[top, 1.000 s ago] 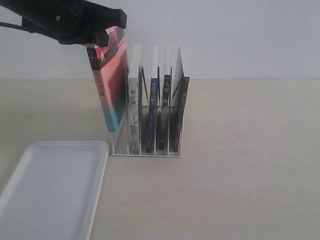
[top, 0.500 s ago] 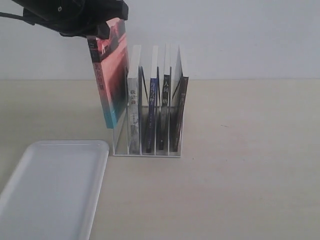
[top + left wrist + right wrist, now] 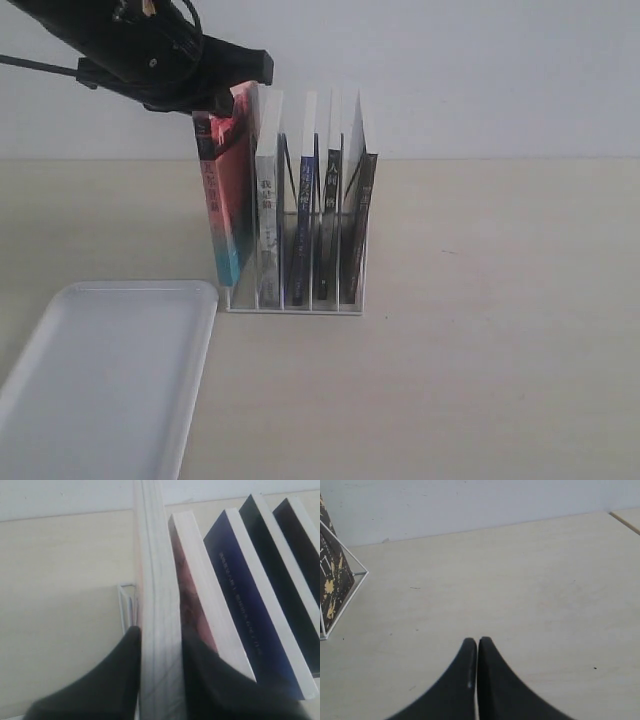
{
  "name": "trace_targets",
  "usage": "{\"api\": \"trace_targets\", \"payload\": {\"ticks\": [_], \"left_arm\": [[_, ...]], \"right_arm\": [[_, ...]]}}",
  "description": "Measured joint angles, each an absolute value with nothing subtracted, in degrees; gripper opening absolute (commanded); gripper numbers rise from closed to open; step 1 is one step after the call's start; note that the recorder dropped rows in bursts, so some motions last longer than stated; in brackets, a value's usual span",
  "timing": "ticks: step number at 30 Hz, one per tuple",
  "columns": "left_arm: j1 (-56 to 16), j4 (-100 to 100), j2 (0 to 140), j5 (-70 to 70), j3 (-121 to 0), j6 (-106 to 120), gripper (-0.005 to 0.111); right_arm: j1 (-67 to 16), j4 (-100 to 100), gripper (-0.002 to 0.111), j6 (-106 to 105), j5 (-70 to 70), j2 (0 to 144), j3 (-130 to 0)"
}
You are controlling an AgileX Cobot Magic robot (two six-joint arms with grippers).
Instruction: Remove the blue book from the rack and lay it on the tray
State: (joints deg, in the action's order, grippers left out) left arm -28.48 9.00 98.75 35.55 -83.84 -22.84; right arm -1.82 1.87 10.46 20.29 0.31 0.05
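Observation:
My left gripper (image 3: pixel 230 98) is shut on the top edge of the blue book (image 3: pixel 228 200), whose cover shows orange-red above a blue lower part. The book stands nearly upright at the left end of the white wire rack (image 3: pixel 295 308), its lower end down among the wires. In the left wrist view both black fingers press the book's page block (image 3: pixel 159 580) from either side of the left gripper (image 3: pixel 162 632). The white tray (image 3: pixel 100 380) lies at the front left. My right gripper (image 3: pixel 477 641) is shut and empty above bare table, well to the right of the rack.
Several other books stand in the rack: a white-spined one (image 3: pixel 267 220) right beside the held book, a dark-blue-spined one (image 3: pixel 304 215) and black ones (image 3: pixel 330 210). A pale wall runs behind the table. Light tabletop extends to the right of the rack.
The held book was raised and tilted left of the rack; it has come down and to the right, now upright against the white-spined book. The left arm moved with it.

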Motion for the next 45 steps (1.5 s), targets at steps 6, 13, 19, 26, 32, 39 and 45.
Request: {"api": "trace_targets", "payload": {"ticks": [6,13,19,26,32,39,45], "left_arm": [[-28.48,9.0,100.26,34.77,-83.84,-22.84,0.004],[-28.48,9.0,100.79,30.97,-82.29,-22.84,0.004],[-28.48,9.23,100.79,23.3,-77.42,-23.2,0.004],[-28.48,10.12,100.79,20.06,-75.52,-23.3,0.004],[-28.48,10.49,100.79,21.05,-75.52,-23.01,0.004],[-28.48,10.7,100.79,22.47,-75.52,-22.57,0.004],[-28.48,10.7,100.79,23.57,-75.52,-22.79,0.004]], "right_arm": [[-1.82,1.87,0.0,10.46,20.29,0.31,0.05],[-1.82,1.87,0.0,10.46,20.29,0.31,0.05],[-1.82,1.87,0.0,10.46,20.29,0.31,0.05],[-1.82,1.87,0.0,10.46,20.29,0.31,0.05],[-1.82,1.87,0.0,10.46,20.29,0.31,0.05],[-1.82,1.87,0.0,10.46,20.29,0.31,0.05],[-1.82,1.87,0.0,10.46,20.29,0.31,0.05]]}}
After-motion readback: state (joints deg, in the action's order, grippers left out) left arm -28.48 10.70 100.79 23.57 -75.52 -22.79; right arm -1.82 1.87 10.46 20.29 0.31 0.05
